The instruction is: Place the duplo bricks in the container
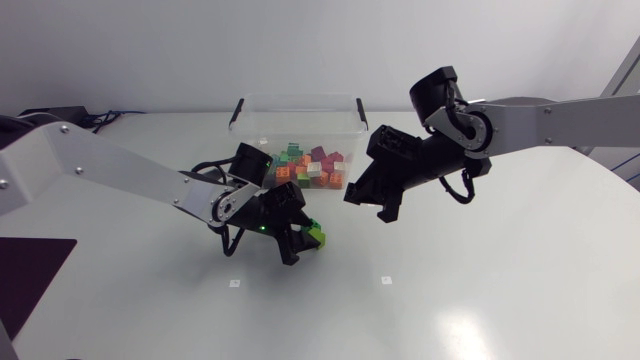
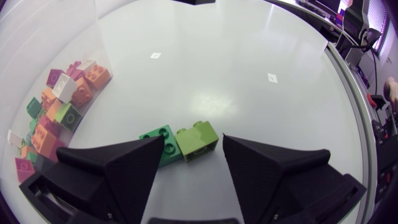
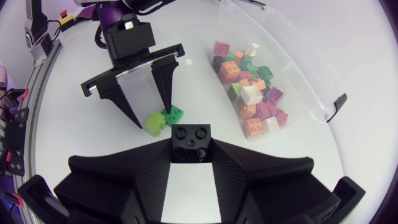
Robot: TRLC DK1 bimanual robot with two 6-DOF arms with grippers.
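Left wrist view first: spread wide at the left gripper [image 2: 193,149], straddling a dark green brick [image 2: 160,144] and a lime brick [image 2: 198,140] lying touching on the table [image 1: 480,280], near the container [image 1: 297,112]. Risks clamping both and dropping one — or knocking them apart. Pinching a black brick [image 3: 191,140] at the right gripper [image 3: 191,152], beside the container, not above — likely to spill outside if released now.

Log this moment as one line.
left gripper: open astride green brick and lime brick | right gripper: shut on black brick | container: partly filled
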